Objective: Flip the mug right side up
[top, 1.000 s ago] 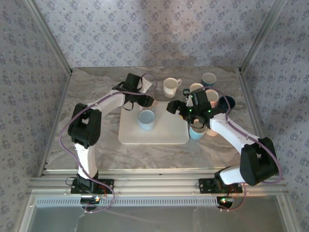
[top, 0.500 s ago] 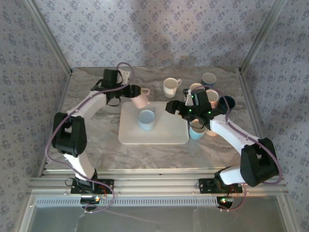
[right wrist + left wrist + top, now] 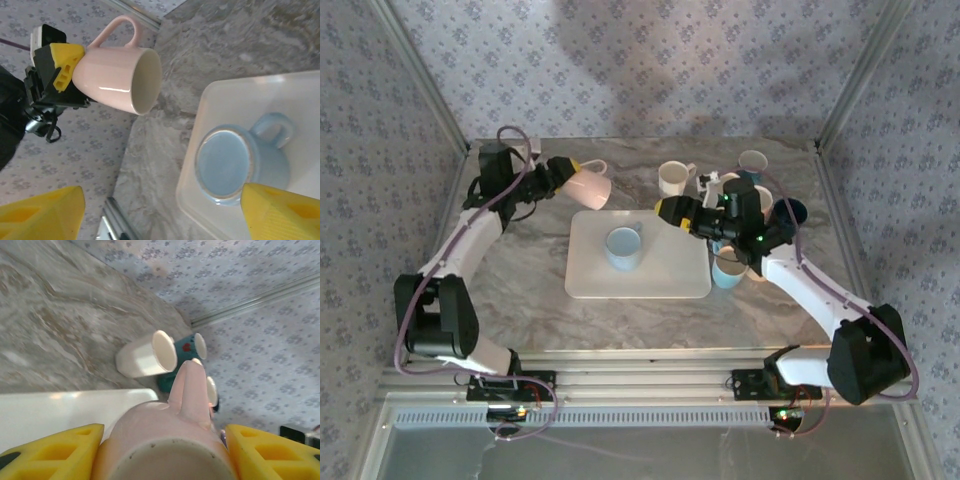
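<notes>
A pink mug (image 3: 588,187) hangs on its side above the table, behind the white tray's back left corner, its mouth facing right. My left gripper (image 3: 565,176) is shut on its base end, and the yellow fingers (image 3: 55,450) flank the mug (image 3: 150,425) in the left wrist view. The right wrist view shows that mug (image 3: 117,80) with its handle up. A light blue mug (image 3: 623,248) stands upside down on the tray, its base (image 3: 222,162) up. My right gripper (image 3: 670,212) hovers open over the tray's back right part, with nothing between its fingers (image 3: 45,212).
A white mug (image 3: 672,180) stands behind the tray. Several mugs crowd the back right: a pale one (image 3: 752,162), a peach one (image 3: 758,200), a dark blue one (image 3: 790,212) and a light blue one (image 3: 727,270). Patterned walls close in three sides.
The left arm has swung left and back with the pink mug, lifting it off the tray's back edge and tipping it onto its side. The right gripper has reached left over the tray and narrowed slightly.
</notes>
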